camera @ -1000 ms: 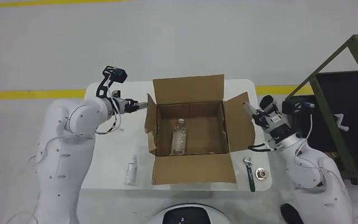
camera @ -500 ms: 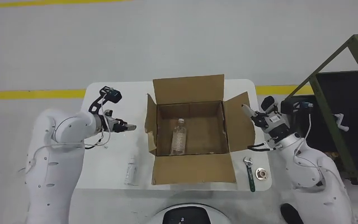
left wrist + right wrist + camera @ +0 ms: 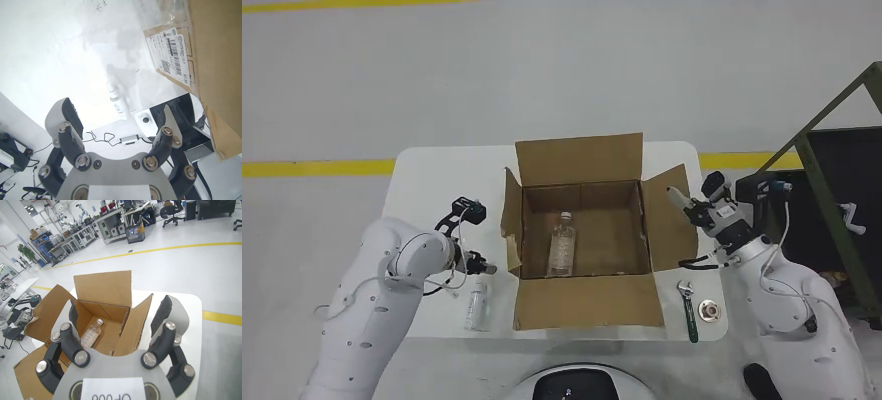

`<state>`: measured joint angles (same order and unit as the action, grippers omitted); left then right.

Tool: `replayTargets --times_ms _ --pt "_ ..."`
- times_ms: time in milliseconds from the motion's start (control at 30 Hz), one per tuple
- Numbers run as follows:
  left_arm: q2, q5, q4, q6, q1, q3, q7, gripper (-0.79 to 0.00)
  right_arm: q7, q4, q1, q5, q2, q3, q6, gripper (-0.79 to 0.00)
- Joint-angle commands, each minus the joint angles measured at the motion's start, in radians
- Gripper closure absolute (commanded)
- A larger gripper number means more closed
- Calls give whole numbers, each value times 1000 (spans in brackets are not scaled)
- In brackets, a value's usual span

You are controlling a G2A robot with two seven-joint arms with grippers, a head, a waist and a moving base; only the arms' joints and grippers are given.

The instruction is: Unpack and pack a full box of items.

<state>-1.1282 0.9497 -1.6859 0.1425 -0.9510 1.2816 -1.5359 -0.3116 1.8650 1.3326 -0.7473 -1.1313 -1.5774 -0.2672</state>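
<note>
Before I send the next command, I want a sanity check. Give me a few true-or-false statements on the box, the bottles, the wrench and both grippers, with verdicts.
1. The clear bottle lies on its side inside the open box. True.
2. The left gripper is shut on the small white bottle. False: it is open and empty, and that bottle lies on the table beside the box.
3. The wrench is inside the box. False: it lies on the table, outside the box on the right arm's side.
4. The right gripper is open and holds nothing. True.
</note>
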Motion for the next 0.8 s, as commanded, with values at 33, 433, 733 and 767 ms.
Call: replayTargets --times_ms 33,433,733,767 --pt "-1 0 1 2 0 1 0 -785 -1 -3 -6 3 0 8 -4 -785" --pt "1 5 -14 17 -16 -3 46 -785 6 12 -1 29 0 2 -2 -785" --pt "29 83 -67 -13 -108 56 0 -785 7 45 41 13 2 -14 -1 -785" --pt "33 96 -78 -19 -124 58 0 -785 6 44 44 12 3 -13 -3 -785"
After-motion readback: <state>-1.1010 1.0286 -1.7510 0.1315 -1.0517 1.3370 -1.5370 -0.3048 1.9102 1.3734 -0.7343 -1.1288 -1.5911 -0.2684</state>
